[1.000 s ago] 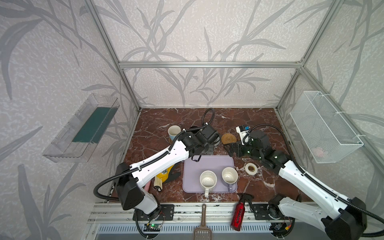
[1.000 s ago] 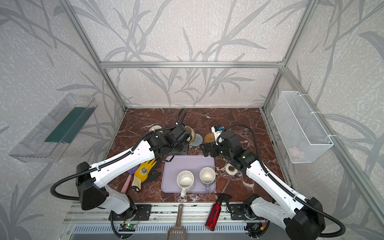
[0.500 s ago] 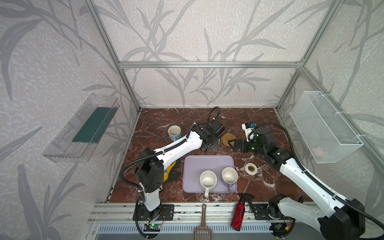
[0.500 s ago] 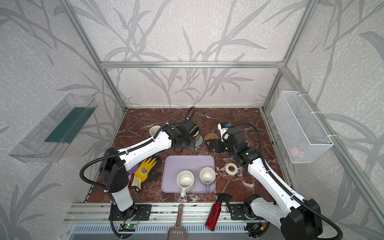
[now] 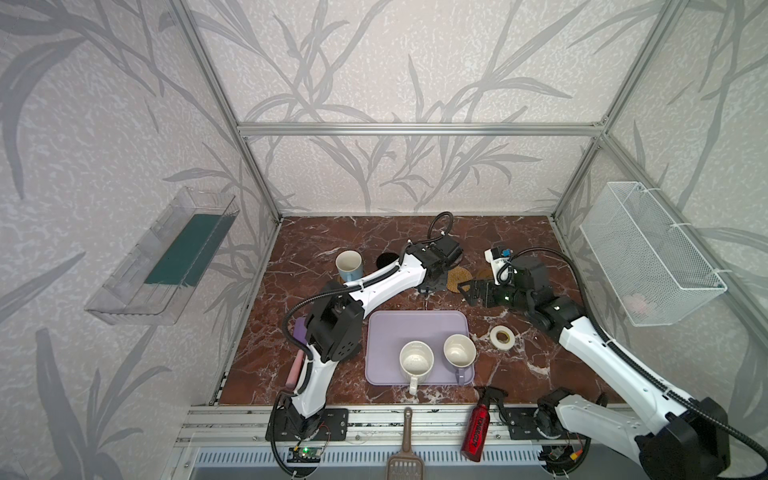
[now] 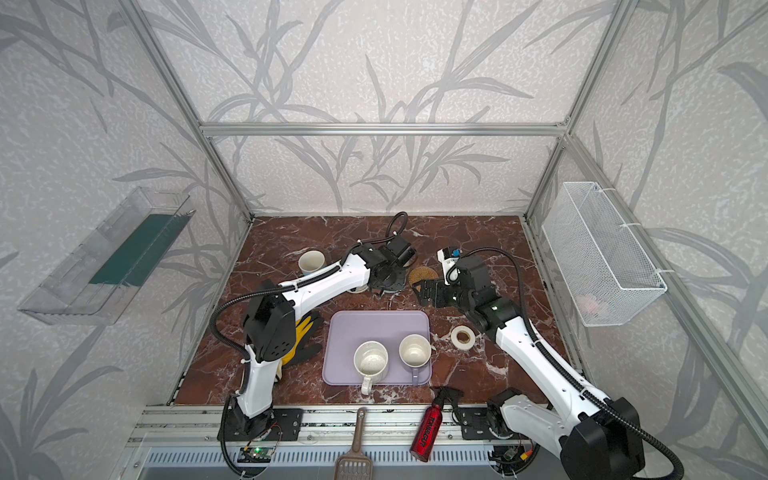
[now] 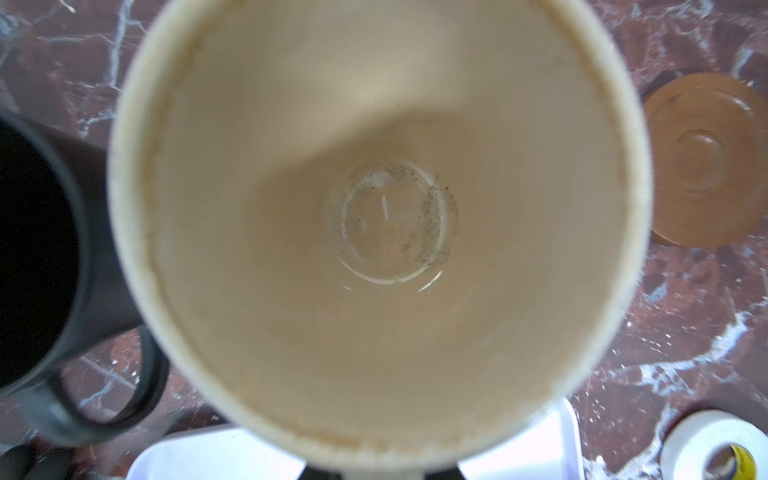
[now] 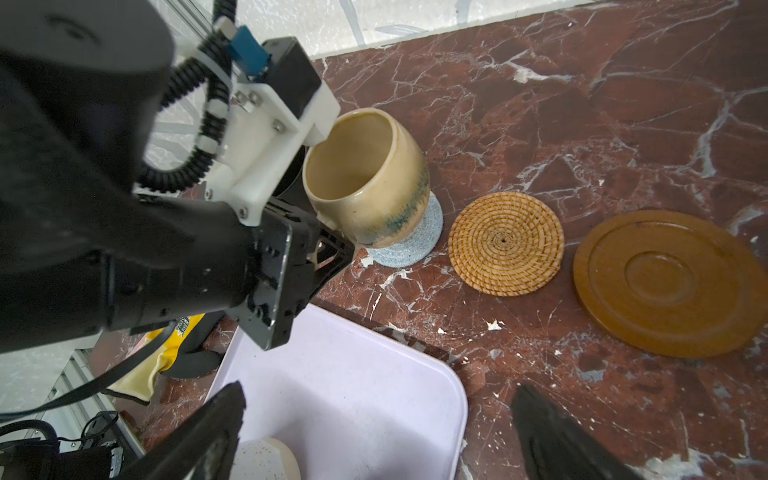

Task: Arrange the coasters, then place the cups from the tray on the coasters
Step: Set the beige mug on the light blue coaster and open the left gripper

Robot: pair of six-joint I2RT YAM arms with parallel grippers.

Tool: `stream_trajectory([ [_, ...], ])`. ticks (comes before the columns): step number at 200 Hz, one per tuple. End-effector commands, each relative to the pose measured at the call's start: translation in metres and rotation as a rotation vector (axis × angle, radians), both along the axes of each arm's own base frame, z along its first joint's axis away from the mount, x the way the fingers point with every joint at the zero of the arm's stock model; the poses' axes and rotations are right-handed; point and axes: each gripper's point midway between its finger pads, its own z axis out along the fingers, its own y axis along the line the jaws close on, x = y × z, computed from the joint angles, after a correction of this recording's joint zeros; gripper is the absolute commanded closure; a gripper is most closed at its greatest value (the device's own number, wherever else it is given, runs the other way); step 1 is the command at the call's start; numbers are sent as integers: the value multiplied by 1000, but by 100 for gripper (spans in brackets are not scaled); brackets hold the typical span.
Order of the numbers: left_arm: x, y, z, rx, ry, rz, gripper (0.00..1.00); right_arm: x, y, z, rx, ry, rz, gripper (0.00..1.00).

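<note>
My left gripper (image 8: 326, 232) is shut on the handle of the cream-yellow cup (image 8: 365, 178), whose base meets the grey-blue woven coaster (image 8: 419, 241). That cup (image 7: 374, 208) fills the left wrist view. Beside it lie the rattan coaster (image 8: 505, 243) and an amber coaster (image 8: 669, 282). My right gripper (image 8: 378, 390) hangs open and empty over the lavender tray's (image 5: 399, 328) back right corner. On the tray stand the speckled white cup (image 5: 415, 361) and the lavender-grey cup (image 5: 459, 351). The light blue cup (image 5: 349, 266) and black cup (image 7: 37, 257) stand at the back left.
A white tape roll (image 5: 502, 336) lies right of the tray. A yellow and black glove (image 6: 303, 336) lies to the tray's left. A red spray bottle (image 5: 478, 428) and a brown scoop (image 5: 405, 449) sit at the front edge. A wire basket (image 5: 648, 253) hangs on the right wall.
My left arm has carried the cream-yellow cup back from the tray's far edge to the grey-blue coaster. My right gripper has drifted slightly right and stays open.
</note>
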Motion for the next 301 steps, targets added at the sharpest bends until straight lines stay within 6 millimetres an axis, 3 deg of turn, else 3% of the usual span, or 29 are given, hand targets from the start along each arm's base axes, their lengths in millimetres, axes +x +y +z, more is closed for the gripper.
stream_trajectory([
  [1, 21, -5, 28, -38, -98, 50, 100, -3, -2, 0, -2, -9, 11, 1],
  [89, 18, -2, -3, -8, -47, 84, 100, 3, 6, -5, 35, 4, 34, 1],
  [176, 26, 8, -13, 48, -75, 103, 100, 0, 4, -16, 23, 23, 26, 1],
  [235, 21, 8, -38, 57, -25, 107, 100, 2, 0, -12, -5, 5, 25, 1],
  [301, 13, 13, -48, 54, 1, 120, 100, -2, -1, -16, -2, 17, 25, 1],
])
